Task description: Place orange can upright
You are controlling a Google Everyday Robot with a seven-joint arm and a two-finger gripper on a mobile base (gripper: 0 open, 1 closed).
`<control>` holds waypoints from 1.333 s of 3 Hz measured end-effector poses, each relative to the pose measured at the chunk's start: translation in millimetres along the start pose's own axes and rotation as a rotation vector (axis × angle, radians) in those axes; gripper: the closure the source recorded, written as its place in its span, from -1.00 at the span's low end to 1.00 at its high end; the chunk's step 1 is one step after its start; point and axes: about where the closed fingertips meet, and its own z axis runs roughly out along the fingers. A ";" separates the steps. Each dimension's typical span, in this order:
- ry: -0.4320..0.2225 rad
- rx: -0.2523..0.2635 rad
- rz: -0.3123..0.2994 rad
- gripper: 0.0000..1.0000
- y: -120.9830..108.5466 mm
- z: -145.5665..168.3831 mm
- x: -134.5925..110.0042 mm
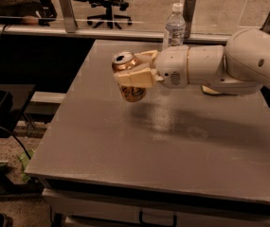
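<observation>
Closest to me, the grey table [125,145] is showing its front edge, with a dark handle [157,218] sitting in the panel beneath it. Over the left-middle of the tabletop the gripper [133,69] is hanging in the air, its cream fingers [133,77] clamping the orange can [133,93] from either side. The can is being held clear of the surface and nearly upright. Its silver top with the pull tab is facing up and leaning a little to the left, and its lower half is poking out below the fingers. A soft shadow is lying on the table just to the right of it. The white arm [229,65] is reaching in from the right. Behind the arm, a pale yellow object [212,91] is lying on the table, mostly hidden. At the far edge a water bottle [174,27] with a white cap is standing upright. Beyond the table an office chair [107,4] is standing on the floor.
</observation>
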 end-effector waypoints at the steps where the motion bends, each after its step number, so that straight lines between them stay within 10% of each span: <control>1: -0.039 0.004 0.066 1.00 -0.8 0.0 10.4; 3: -0.097 0.022 0.096 1.00 0.0 2.0 26.0; 4: -0.131 0.020 0.072 0.68 0.7 3.7 29.8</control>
